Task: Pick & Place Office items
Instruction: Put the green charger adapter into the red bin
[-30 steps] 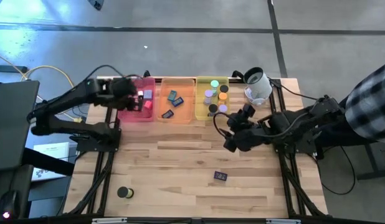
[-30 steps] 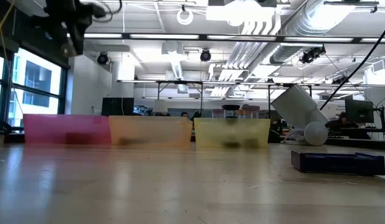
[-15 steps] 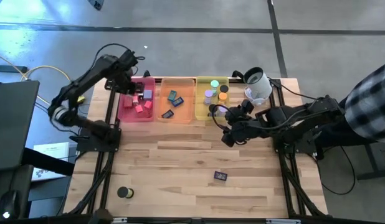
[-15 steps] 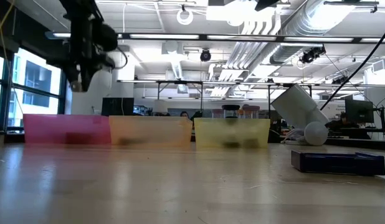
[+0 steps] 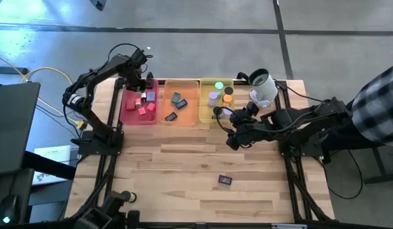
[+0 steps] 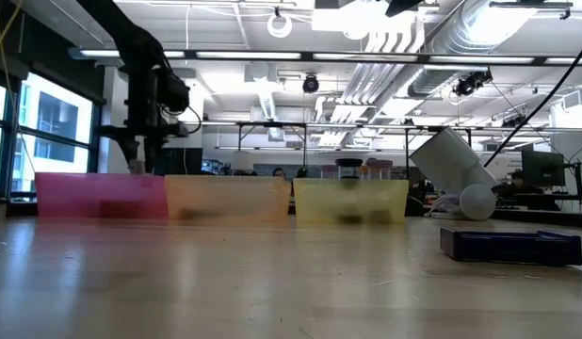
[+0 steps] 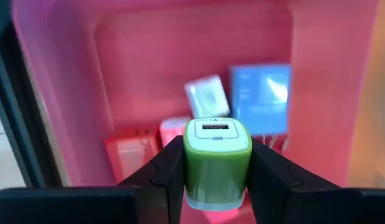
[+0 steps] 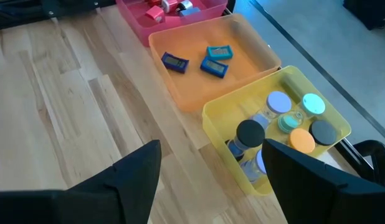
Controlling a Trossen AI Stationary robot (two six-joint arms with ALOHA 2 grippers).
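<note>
My left gripper [image 5: 141, 84] hangs over the pink tray [image 5: 125, 109], shut on a green cube [image 7: 216, 158] with a USB socket in its top. Under it, red cubes [image 7: 127, 152] and a blue-white one [image 7: 262, 99] lie on the tray's floor. In the low view the left gripper [image 6: 137, 166] stands just above the tray's rim [image 6: 101, 177]. My right gripper [image 8: 211, 180] stands open in the air before the yellow tray [image 5: 205, 112]. A dark blue rectangle [image 5: 224, 180] lies flat and a black-capped cylinder [image 5: 126, 197] stands upright on the table. My left gripper pinches the green cube by two opposite side walls [image 7: 189, 165] between its two fingers [image 7: 164, 177]. The fingers come from above, pointing down. The cube sits upright with its socket face up, lifted clear above the pink tray's floor.
The orange tray [image 5: 181, 117] holds dark blue rectangles [image 8: 216, 56], and the yellow tray holds several cylinders [image 8: 280, 102]. A white device with a black top [image 5: 262, 89] lies at the far right. A person's checked sleeve [image 5: 378, 108] shows at the right edge.
My left gripper has swung toward the table's right and far edge and sunk from high above down to just over the pink tray, ending with its fingers pointing straight down.
</note>
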